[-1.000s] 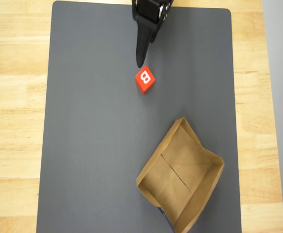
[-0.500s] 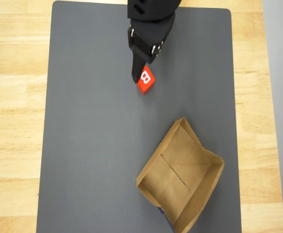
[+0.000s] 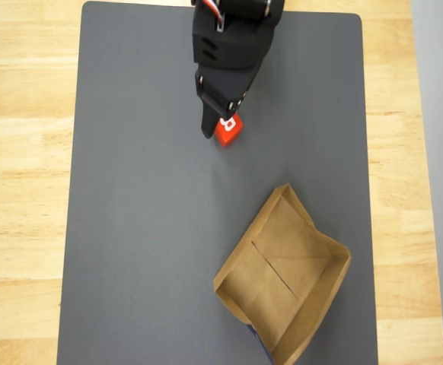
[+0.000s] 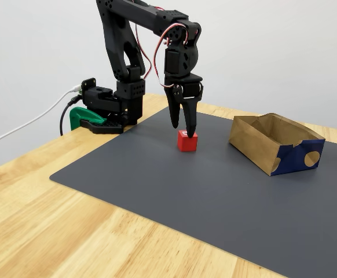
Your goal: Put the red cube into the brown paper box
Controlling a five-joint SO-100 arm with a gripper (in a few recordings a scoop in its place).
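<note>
So over the last second the gripper [image 3: 220,128] has come down from the top edge of the overhead view and now sits right over the red cube [image 3: 230,132]. Before, its tip was just above the cube with the whole white B showing; now the black gripper covers only the upper part of the cube and you still catch much of the letter and most of the cube. The cube itself doesn't look like it shifted at all, same spot in the upper middle of the gray mat [image 3: 145,228].

In the fixed view the fingers [image 4: 174,116] are spread in a narrow V, pointing straight down. One tip is at the cube's front, by its top edge, the other hangs beside it to the left. They're apart, not clamped on anything as far as I can see, and the cube is flat on the mat, not lifted.

The brown paper box [image 3: 282,277] is sitting empty at the lower right of the overhead view, well apart from the cube, open side up, with the blue bit at its bottom corner.

My read: the approach is basically done and the grab is next. The fingers probably need to drop a touch lower and straddle the cube before closing, since right now it looks slightly off-centre and could just nudge it sideways.
</note>
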